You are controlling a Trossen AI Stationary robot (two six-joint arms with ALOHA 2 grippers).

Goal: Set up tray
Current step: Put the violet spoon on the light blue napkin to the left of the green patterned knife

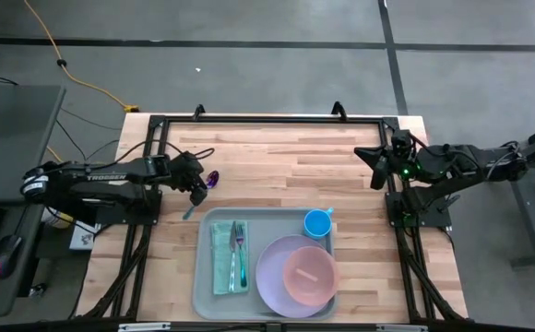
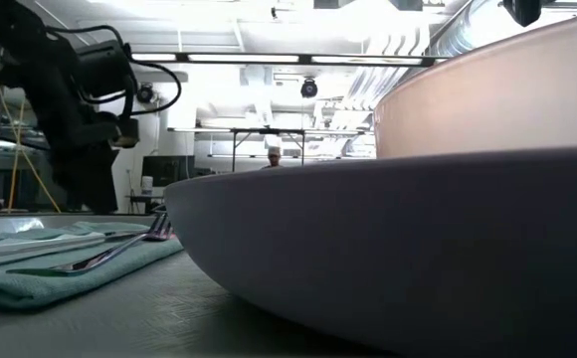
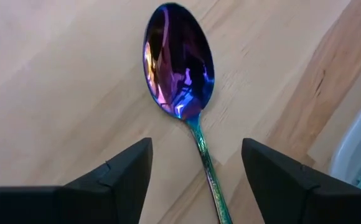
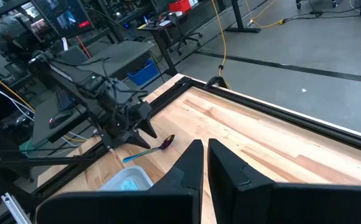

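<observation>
Spoon (image 3: 179, 68) lies on your tabletop (image 1: 295, 157) just outside the tray (image 1: 205, 277); left tool (image 3: 196, 168) straddles its handle, released; right tool (image 4: 204, 163) clenched, empty.

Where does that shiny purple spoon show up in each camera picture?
High view: spoon on bare wood, beyond the tray's far-left corner.
Low view: not visible.
Left wrist view: spoon centred, between the open fingers.
Right wrist view: spoon, small, under the left gripper.
Shared landmark: left gripper.
</observation>
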